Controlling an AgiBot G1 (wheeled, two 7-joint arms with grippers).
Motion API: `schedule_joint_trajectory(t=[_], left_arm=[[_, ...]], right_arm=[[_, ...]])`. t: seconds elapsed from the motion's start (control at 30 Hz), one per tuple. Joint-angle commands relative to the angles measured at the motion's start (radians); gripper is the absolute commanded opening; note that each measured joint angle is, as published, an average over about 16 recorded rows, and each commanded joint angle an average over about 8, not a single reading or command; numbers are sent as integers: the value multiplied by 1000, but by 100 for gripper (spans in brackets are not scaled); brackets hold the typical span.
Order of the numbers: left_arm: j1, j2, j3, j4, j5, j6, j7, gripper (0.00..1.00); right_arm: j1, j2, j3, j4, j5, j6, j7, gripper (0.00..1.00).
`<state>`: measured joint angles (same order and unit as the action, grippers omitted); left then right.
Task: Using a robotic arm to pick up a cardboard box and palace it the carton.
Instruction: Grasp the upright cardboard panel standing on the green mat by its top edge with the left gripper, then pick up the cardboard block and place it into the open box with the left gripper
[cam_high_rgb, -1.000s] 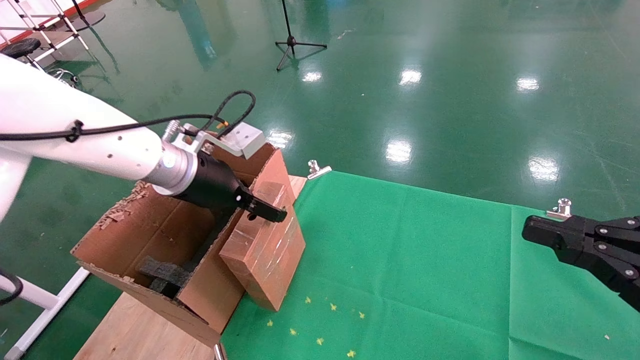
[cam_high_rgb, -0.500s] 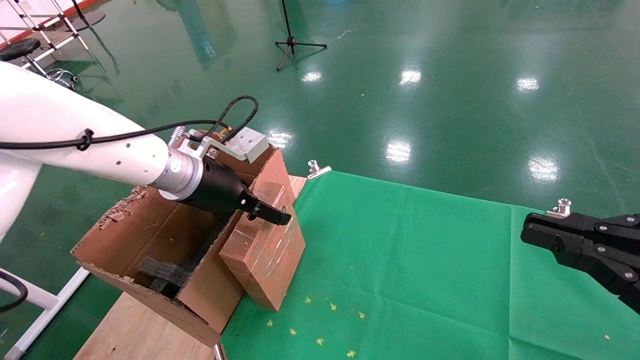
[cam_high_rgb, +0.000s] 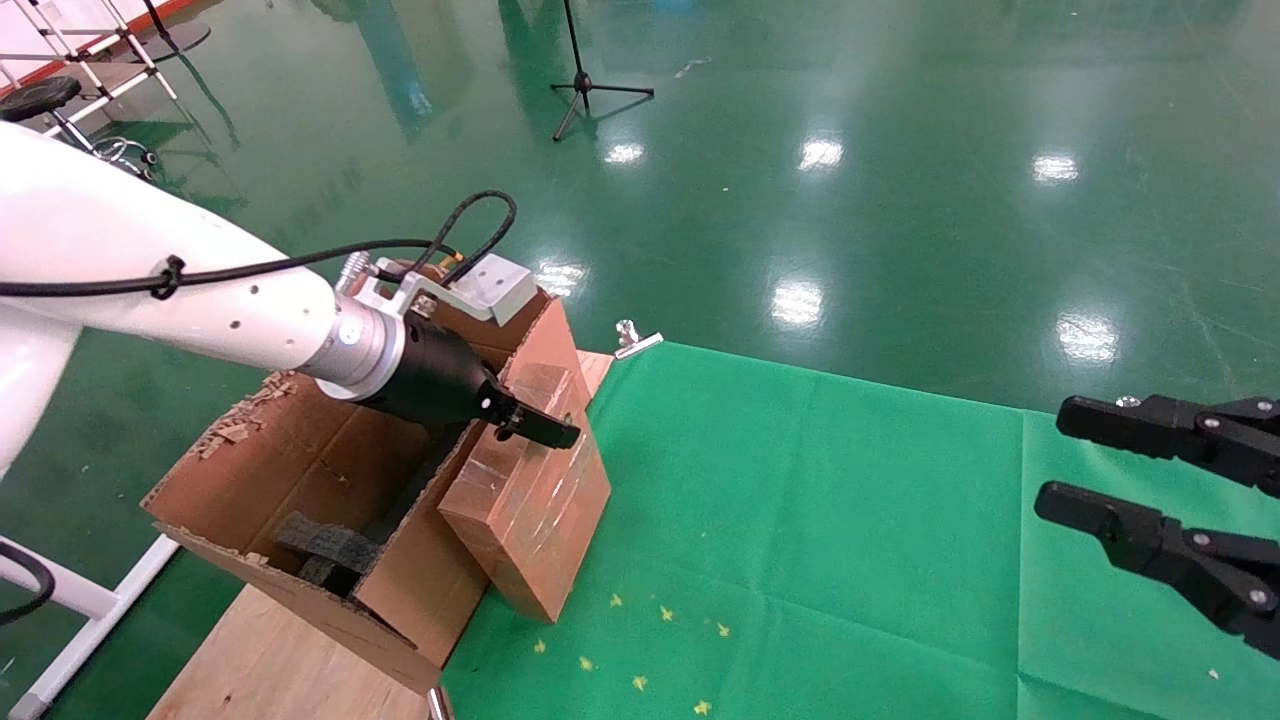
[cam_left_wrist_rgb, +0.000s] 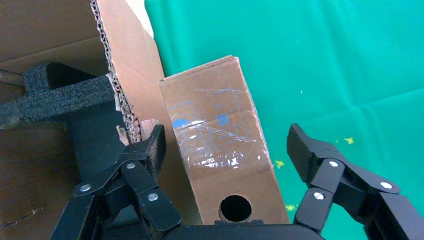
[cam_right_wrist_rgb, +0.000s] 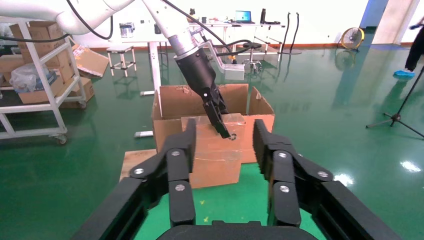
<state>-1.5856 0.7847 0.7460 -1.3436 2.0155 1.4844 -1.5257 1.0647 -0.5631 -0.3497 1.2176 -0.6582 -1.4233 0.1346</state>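
Note:
The cardboard box (cam_high_rgb: 530, 500) is reddish-brown and taped. It stands tilted on the green cloth and leans against the carton's (cam_high_rgb: 300, 470) near flap. My white left arm (cam_high_rgb: 200, 290) reaches over the carton. My left gripper (cam_high_rgb: 520, 425) is open and straddles the box's upper narrow side. In the left wrist view the box (cam_left_wrist_rgb: 220, 145) with its round hole lies between the fingers (cam_left_wrist_rgb: 150, 150), apart from both. My right gripper (cam_high_rgb: 1075, 460) is open and empty at the far right, facing the box (cam_right_wrist_rgb: 212, 150).
Black foam inserts (cam_high_rgb: 325, 550) lie inside the carton, which sits on a wooden board (cam_high_rgb: 280, 660). Metal clamps (cam_high_rgb: 635, 338) hold the green cloth (cam_high_rgb: 850, 520) at the table's far edge. A tripod (cam_high_rgb: 590, 85) stands on the floor beyond.
My right gripper has opened; its fingers were together before. My left gripper moved slightly forward over the box's top, then held still.

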Motion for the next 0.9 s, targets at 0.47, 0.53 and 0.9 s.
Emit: schedule_joint_trajectory(t=[0.47,0.53,0.9], left_arm=[[-3,1,-1,4,-2,0,2,0],[-6,1,-1,7,-3,0,9,0],[-123,-42,-74,54,-148,13,202,0]], right_arm=[[0,0,0,0,0,0,0,100],[0,0,0,0,0,0,0,100],[0,0,0,0,0,0,0,100]])
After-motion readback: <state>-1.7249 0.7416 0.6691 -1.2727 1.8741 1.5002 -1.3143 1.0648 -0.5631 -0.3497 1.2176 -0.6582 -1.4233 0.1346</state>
